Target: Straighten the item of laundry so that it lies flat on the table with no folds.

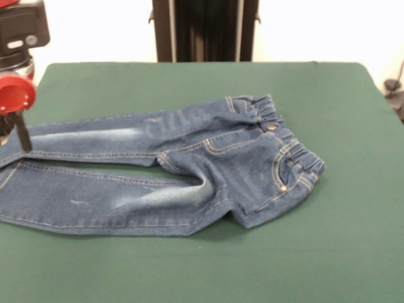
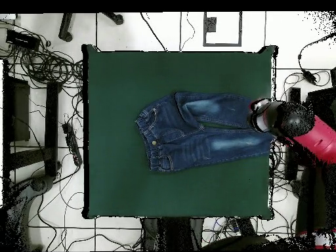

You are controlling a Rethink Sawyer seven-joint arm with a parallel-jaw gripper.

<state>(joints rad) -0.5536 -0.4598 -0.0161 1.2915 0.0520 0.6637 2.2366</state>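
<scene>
The blue denim jeans [image 1: 189, 170] lie on the dark green table [image 1: 353, 240]. In the front view the gathered waistband with its brass button is at the right and both legs run left, past the picture's edge. The cloth bunches into a ridge at the crotch, and the near hip edge is slightly raised. My gripper [image 1: 23, 136] is at the far left, well above the near leg near its hem. In the overhead view the jeans [image 2: 197, 131] lie mid-table and the gripper [image 2: 259, 119] is over the leg ends by the right edge.
A black frame [image 1: 205, 28] stands behind the table's far edge. In the overhead view, cables and stands [image 2: 46, 98] lie on the floor around the table. The leg hems reach close to the table's edge.
</scene>
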